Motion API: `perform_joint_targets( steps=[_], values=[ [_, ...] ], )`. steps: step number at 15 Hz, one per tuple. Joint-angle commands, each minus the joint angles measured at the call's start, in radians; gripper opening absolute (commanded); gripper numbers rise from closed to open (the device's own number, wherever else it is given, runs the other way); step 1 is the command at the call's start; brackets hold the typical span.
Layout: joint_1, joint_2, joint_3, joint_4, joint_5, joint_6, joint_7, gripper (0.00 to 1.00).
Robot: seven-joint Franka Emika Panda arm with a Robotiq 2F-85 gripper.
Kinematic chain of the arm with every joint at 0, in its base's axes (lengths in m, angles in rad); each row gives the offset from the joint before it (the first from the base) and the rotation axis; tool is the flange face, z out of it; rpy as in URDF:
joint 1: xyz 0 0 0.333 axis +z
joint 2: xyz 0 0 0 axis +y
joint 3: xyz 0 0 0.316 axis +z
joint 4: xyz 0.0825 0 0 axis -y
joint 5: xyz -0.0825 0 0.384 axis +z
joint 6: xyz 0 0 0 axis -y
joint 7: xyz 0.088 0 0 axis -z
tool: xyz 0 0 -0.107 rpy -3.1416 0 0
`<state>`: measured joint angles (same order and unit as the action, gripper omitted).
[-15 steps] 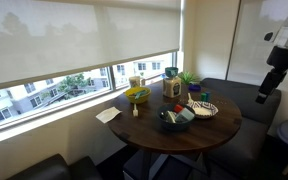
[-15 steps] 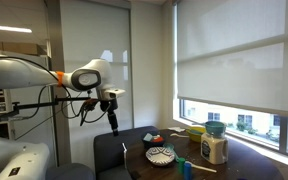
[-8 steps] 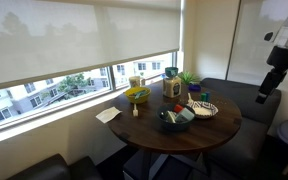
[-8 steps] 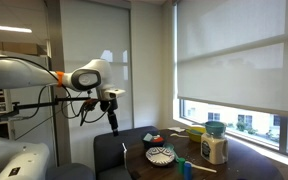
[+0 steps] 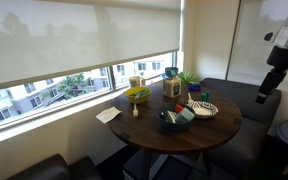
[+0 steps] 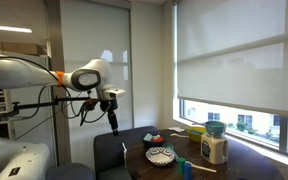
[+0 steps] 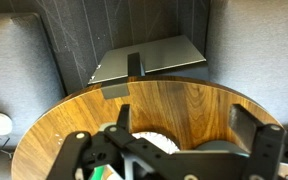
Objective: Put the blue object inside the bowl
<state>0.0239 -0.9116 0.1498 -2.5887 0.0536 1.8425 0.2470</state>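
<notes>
A small blue object (image 6: 184, 168) stands on the round wooden table (image 5: 219, 125) next to a patterned bowl (image 6: 161, 155). A dark bowl (image 5: 175, 120) sits near the table's front edge and a yellow bowl (image 5: 137, 95) near the window. My gripper (image 5: 269, 96) hangs open and empty in the air beyond the table's edge, well away from these things; it also shows in an exterior view (image 6: 112, 122). In the wrist view my gripper's (image 7: 184, 112) two fingers are spread over the table (image 7: 174, 100), with the patterned bowl (image 7: 156, 143) low between them.
A jar with a blue lid (image 5: 171, 86), a small plant (image 5: 189, 78), a carton (image 5: 136, 82) and a napkin (image 5: 108, 115) are on the table. Dark sofas (image 5: 234, 95) ring the table. A flat grey seat (image 7: 149, 58) lies beyond the table.
</notes>
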Motion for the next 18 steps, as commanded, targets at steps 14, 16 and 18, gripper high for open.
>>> perform_joint_targets(
  steps=[14,16,18],
  values=[
    [-0.203,0.135,-0.483,-0.048,-0.060,0.384,-0.454,1.00],
    [-0.198,0.153,-0.487,-0.036,-0.060,0.384,-0.465,1.00],
    [-0.127,0.176,-0.550,-0.011,0.026,0.441,-0.521,1.00]
  ],
)
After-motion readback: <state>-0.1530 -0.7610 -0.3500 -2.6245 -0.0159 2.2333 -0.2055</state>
